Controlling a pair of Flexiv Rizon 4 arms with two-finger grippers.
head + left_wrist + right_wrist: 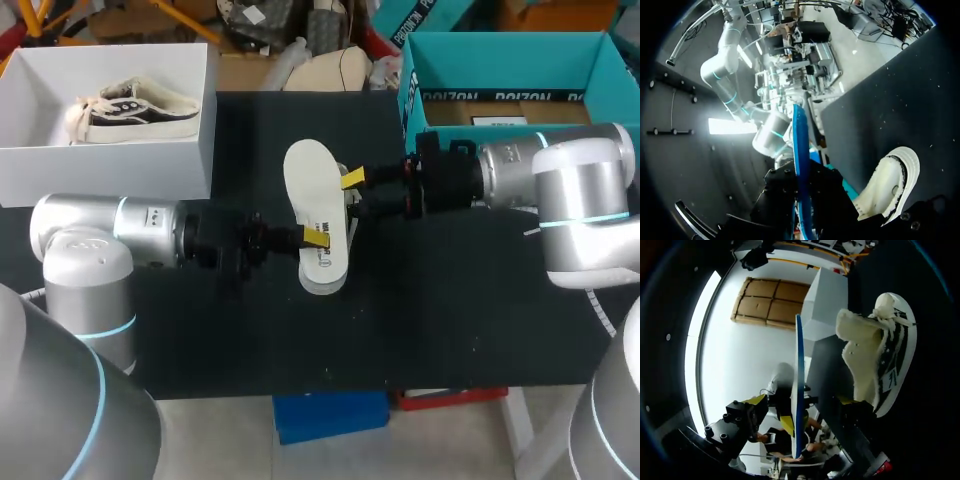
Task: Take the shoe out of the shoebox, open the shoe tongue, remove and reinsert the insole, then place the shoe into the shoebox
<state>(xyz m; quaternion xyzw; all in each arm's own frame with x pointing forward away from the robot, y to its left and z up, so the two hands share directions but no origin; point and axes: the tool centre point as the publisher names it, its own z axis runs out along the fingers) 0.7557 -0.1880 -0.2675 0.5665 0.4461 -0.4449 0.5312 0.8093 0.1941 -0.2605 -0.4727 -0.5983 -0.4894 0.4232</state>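
A white insole with a blue underside hangs over the middle of the black table, and my left gripper is shut on its near end. In the left wrist view the insole runs edge-on out from between the fingers of my left gripper. My right gripper stands open, one yellow fingertip on each side of the insole without touching it. The cream and black shoe lies on the table under the insole, beside the grippers.
A white shoebox at the back left holds a second shoe. A teal box stands open at the back right. The black mat is bare toward the front.
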